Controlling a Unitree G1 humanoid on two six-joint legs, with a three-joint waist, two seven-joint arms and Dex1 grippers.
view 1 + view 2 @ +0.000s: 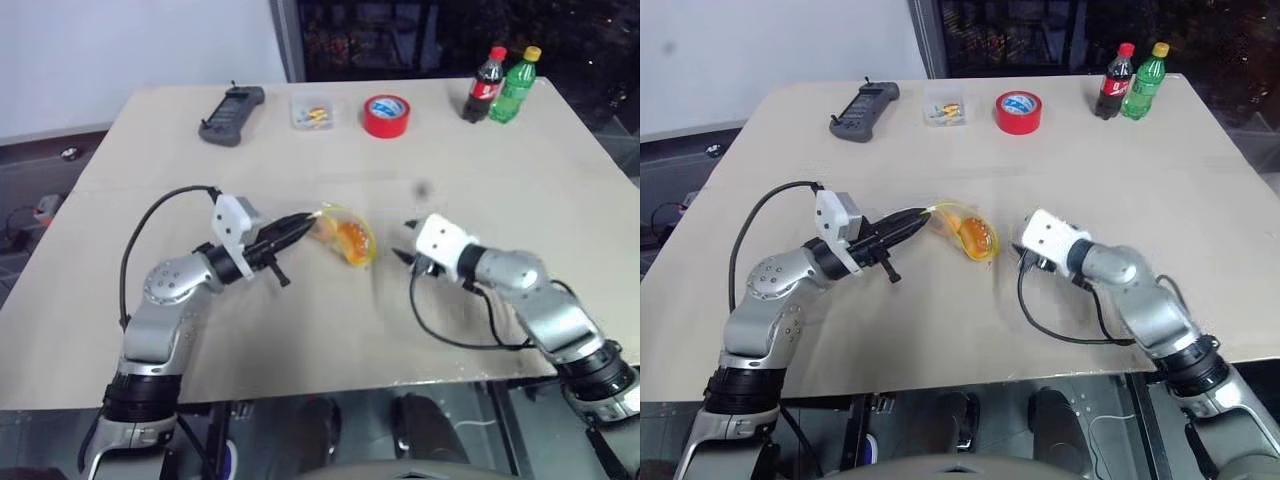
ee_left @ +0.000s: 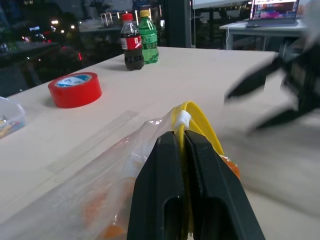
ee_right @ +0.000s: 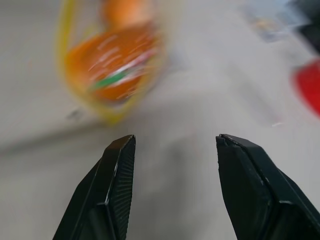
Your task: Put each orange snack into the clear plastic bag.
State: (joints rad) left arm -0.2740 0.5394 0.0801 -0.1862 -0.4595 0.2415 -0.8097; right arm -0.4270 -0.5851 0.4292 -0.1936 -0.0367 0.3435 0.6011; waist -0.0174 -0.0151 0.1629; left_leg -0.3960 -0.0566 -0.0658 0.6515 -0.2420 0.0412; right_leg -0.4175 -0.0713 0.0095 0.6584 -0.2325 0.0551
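My left gripper (image 1: 305, 222) is shut on the yellow zip strip of the clear plastic bag (image 1: 345, 235), near the middle of the table. The bag hangs to the right of its fingertips, mouth edge pinched between the black fingers (image 2: 165, 165). An orange snack (image 1: 353, 241) sits inside the bag, and the right wrist view shows it (image 3: 117, 62) with a second orange shape (image 3: 125, 10) beyond it. My right gripper (image 1: 405, 242) stands open and empty a short way right of the bag, pointing at it, with its fingers (image 3: 117, 170) apart.
Along the far edge stand a black handheld device (image 1: 232, 115), a small clear box (image 1: 311, 112) with yellow bits, a red tape roll (image 1: 386, 115), a cola bottle (image 1: 486, 85) and a green bottle (image 1: 516, 85). The beige table (image 1: 300, 330) ends close in front.
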